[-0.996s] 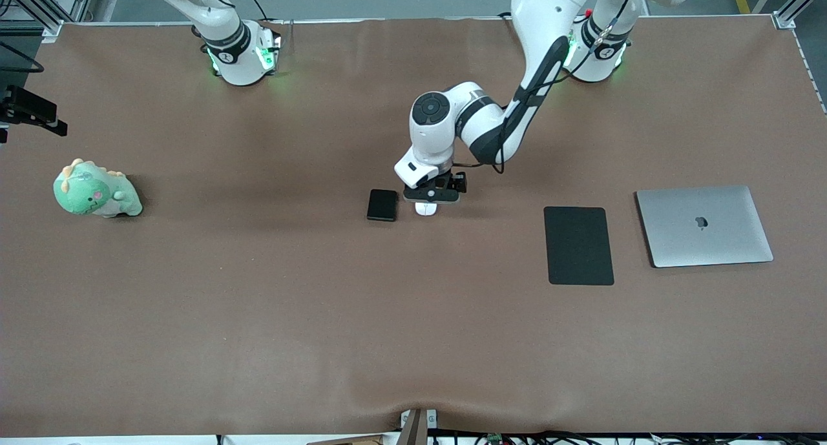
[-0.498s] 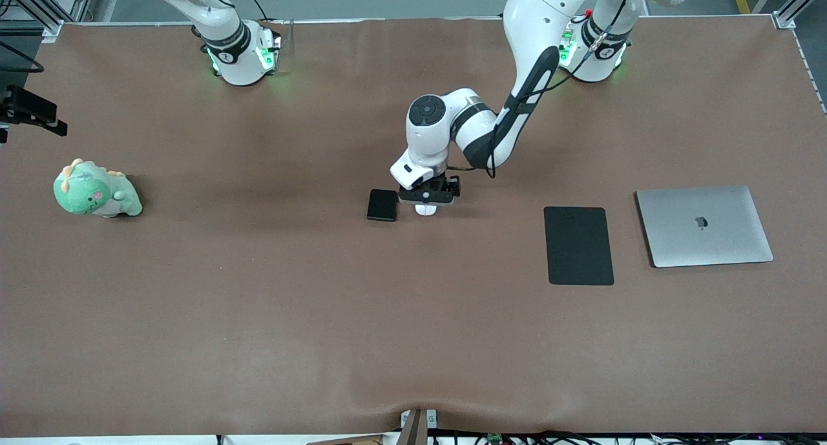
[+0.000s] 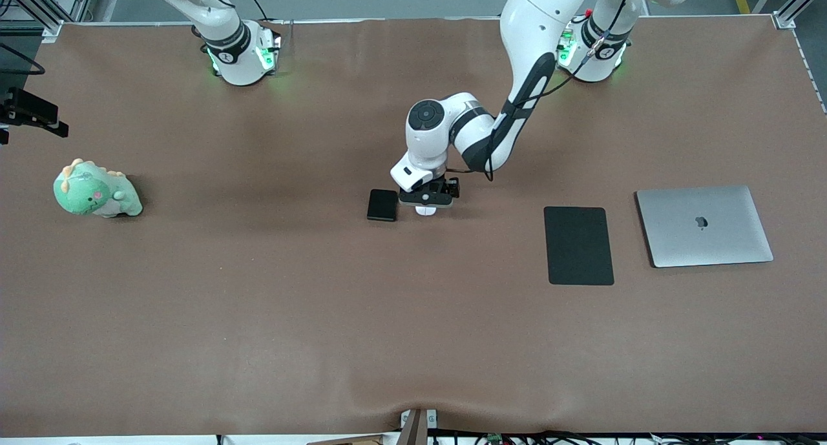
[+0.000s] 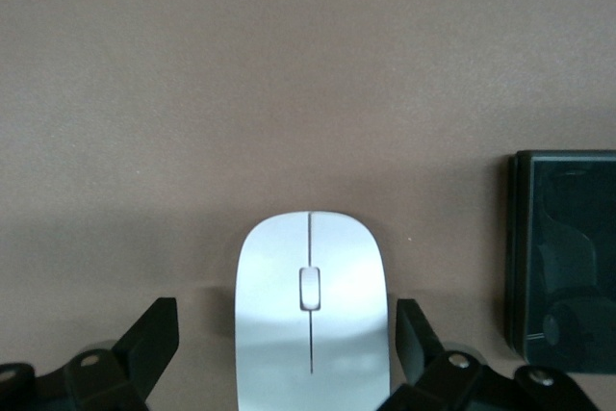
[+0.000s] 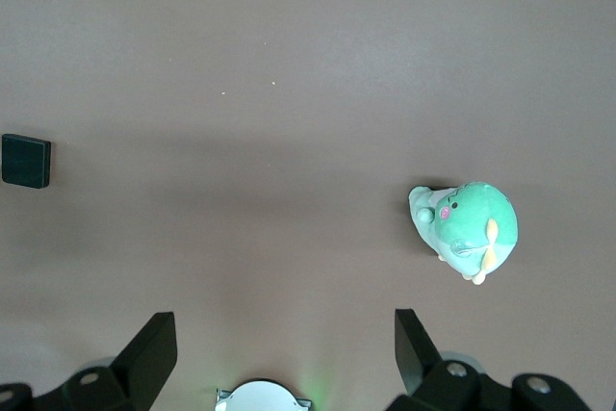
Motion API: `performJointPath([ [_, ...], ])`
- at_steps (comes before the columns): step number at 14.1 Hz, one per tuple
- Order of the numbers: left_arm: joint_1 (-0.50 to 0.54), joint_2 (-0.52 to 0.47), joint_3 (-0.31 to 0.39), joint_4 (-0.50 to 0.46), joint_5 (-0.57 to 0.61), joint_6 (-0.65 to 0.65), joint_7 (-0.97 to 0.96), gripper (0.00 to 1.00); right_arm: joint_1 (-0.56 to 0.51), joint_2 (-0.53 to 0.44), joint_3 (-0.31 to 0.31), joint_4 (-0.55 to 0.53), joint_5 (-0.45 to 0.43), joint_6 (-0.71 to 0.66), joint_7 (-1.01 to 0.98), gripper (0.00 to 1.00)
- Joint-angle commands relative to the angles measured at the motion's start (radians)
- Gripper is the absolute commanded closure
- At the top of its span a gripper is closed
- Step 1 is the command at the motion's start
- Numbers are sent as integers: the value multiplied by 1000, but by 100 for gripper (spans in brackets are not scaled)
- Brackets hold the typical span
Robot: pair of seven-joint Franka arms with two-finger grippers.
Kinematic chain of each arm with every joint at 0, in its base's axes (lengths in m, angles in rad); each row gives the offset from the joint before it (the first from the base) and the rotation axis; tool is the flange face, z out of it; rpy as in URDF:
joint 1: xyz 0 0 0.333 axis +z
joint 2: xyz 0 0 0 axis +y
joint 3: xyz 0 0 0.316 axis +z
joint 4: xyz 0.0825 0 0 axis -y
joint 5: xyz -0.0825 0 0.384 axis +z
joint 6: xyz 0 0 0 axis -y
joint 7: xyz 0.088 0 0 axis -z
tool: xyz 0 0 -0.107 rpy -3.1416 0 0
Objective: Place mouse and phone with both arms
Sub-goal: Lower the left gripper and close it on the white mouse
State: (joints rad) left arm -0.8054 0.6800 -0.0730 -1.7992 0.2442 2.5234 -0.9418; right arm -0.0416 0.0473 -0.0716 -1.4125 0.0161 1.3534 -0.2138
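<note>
Left wrist view: left gripper spread wide, fingers straddling mouse on table, not yet pinching, lined up for side grasp. Phone lies just beside mouse, toward right arm's end. Right gripper open, waiting high near own base.

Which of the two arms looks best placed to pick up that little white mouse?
The left: its gripper is open with a finger on each side of the mouse. The right gripper waits open near its own base.

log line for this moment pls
left gripper: open, straddling glossy white oval mouse | small black phone: beside mouse, untouched | right gripper: open, waiting high
</note>
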Motion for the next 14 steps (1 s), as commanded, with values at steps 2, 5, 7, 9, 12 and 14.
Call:
performJointPath([
  [2,-21,13,10,18,20,23,-99,92,-18,0,18,3,19,-2,-9,0],
  [5,-28,7,12,18,29,20,-130,100,-18,12,18,3,21,1,-10,0],
  [7,-28,4,12,18,29,15,-130,100,-18,23,18,3,21,1,-13,0],
  [9,-18,-7,12,18,29,12,-129,100,-18,42,18,3,19,1,-15,0],
  [12,-6,-77,21,20,30,-52,-104,100,-15,55,19,4,8,3,-16,0],
  [14,31,-135,19,21,29,-107,-68,100,-12,83,19,4,11,3,-16,0],
])
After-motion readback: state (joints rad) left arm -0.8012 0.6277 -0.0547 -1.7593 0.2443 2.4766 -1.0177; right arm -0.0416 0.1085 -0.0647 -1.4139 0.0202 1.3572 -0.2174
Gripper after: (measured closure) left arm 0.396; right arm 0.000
